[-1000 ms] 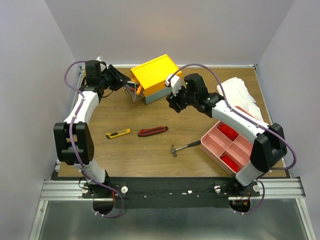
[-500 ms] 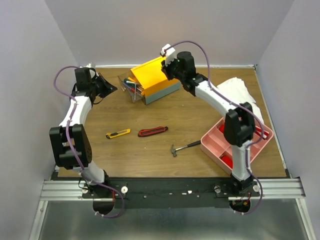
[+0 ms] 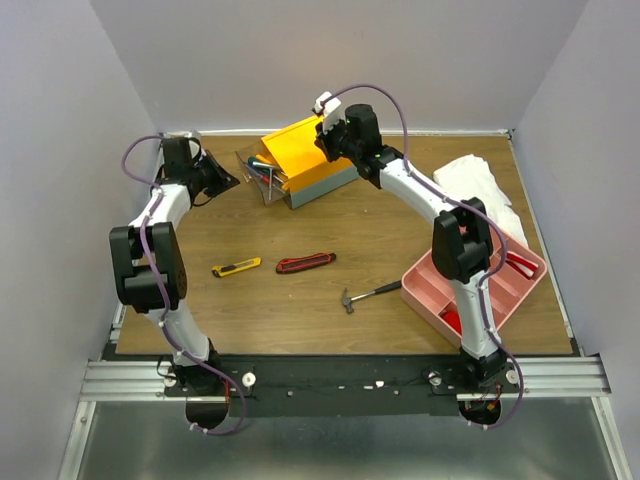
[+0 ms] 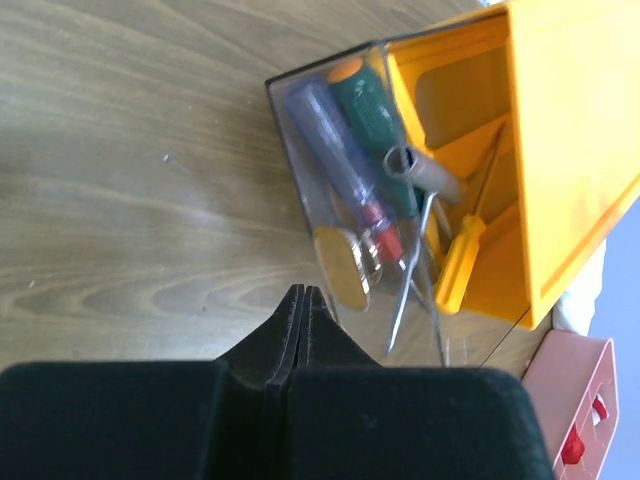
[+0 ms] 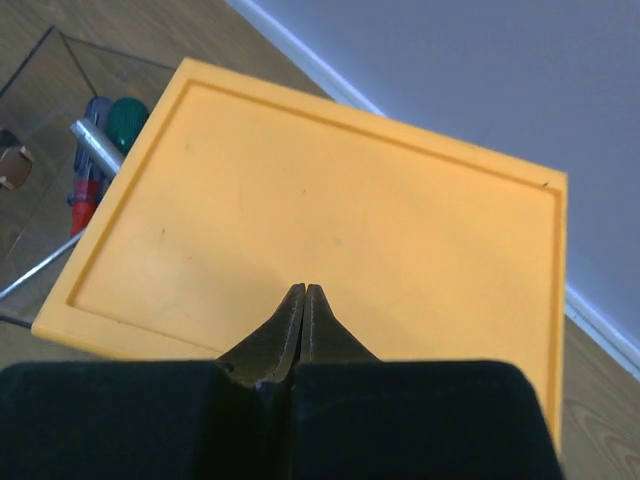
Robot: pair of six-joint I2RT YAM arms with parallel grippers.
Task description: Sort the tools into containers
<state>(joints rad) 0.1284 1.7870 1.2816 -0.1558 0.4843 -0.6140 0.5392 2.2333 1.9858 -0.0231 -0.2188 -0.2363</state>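
The container (image 3: 296, 150) has a yellow top (image 5: 320, 210) and stands at the back of the table. Its clear drawer (image 3: 262, 172) is pulled out to the left. In the drawer (image 4: 300, 130) lie a green-handled screwdriver (image 4: 372, 120), an orange-handled screwdriver (image 4: 458, 262), another screwdriver (image 4: 335, 150) and a silver wrench (image 4: 430, 175). My left gripper (image 3: 232, 181) is shut and empty just left of the drawer, its tips (image 4: 302, 292) near the drawer's front. My right gripper (image 3: 323, 145) is shut and empty right over the yellow top (image 5: 303, 290). A yellow utility knife (image 3: 236, 267), a red utility knife (image 3: 305, 262) and a small hammer (image 3: 368, 294) lie mid-table.
A pink divided tray (image 3: 428, 290) with red items sits at the right, partly behind my right arm. White cloth (image 3: 482, 185) lies at the back right. The table's back edge and wall run just behind the container.
Both grippers have closed. My right arm swung from in front of the container up over its yellow top. My left gripper moved lower beside the drawer.
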